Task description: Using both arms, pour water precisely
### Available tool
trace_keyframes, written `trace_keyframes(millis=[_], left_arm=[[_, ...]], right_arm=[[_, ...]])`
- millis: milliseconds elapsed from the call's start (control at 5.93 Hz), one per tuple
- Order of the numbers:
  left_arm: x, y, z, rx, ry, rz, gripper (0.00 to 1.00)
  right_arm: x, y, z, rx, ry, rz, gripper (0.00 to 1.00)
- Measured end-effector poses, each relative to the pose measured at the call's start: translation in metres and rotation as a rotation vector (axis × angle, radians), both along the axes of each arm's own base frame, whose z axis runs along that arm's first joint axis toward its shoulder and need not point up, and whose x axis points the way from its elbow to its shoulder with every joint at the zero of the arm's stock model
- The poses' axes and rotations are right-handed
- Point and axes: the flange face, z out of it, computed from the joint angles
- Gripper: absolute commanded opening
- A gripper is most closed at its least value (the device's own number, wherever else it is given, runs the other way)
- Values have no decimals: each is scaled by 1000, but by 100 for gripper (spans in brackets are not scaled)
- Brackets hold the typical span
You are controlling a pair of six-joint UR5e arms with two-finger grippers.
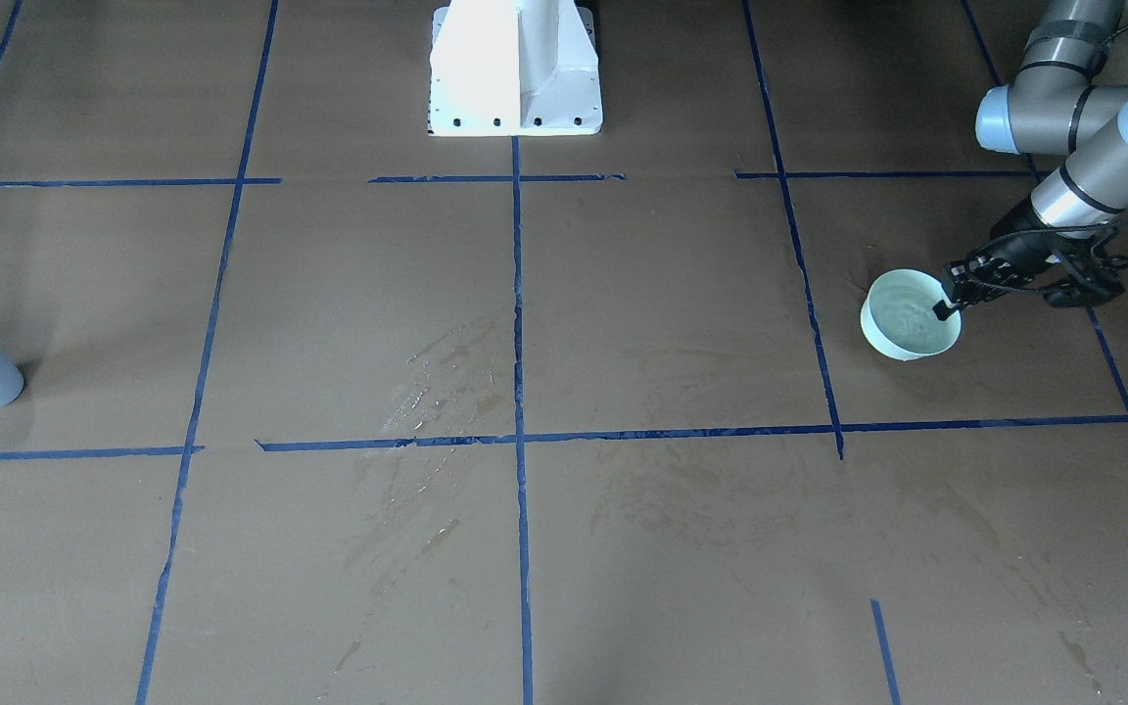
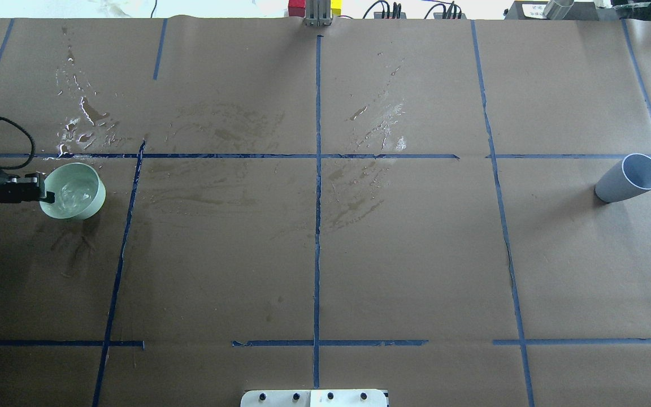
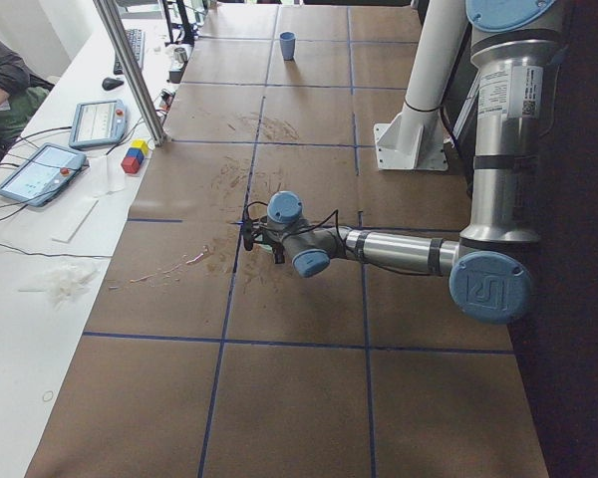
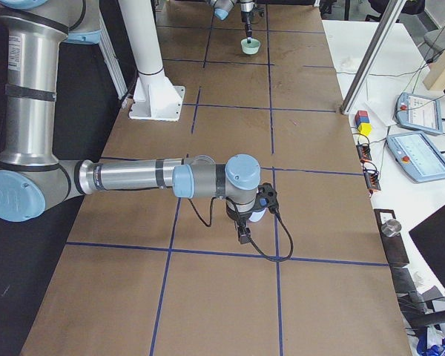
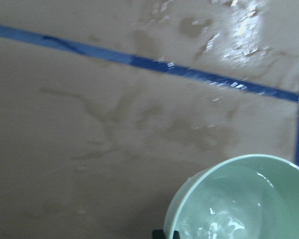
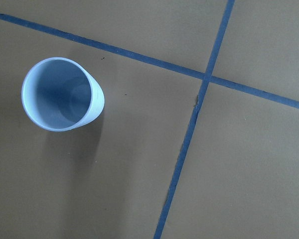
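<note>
A pale green bowl point(image 2: 74, 191) is held just above the brown paper at my far left and holds clear water point(image 2: 72, 196). It also shows in the front view point(image 1: 907, 315) and in the left wrist view point(image 5: 239, 199). My left gripper point(image 2: 42, 195) is shut on the bowl's left rim, with one finger inside it point(image 1: 944, 305). A light blue cup point(image 2: 629, 178) stands empty at the far right, and the right wrist view looks down into it point(image 6: 62, 94). My right gripper point(image 4: 246, 226) hangs above that cup. It shows only in the exterior right view, so I cannot tell if it is open.
The white pedestal point(image 1: 515, 69) stands at the robot's edge of the table. Shiny wet streaks point(image 2: 82, 121) lie just beyond the bowl, and more lie near the centre line point(image 2: 382, 124). Blue tape divides the paper. Tablets point(image 3: 40, 169) lie on the side bench.
</note>
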Motion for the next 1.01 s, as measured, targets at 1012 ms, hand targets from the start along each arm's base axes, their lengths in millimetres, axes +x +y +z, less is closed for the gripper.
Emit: trace_keyframes(millis=[1012], left_arm=[[214,-21,-287,-58,-9,-31,0]], right_arm=[[0,0,0,-3,0,2,100]])
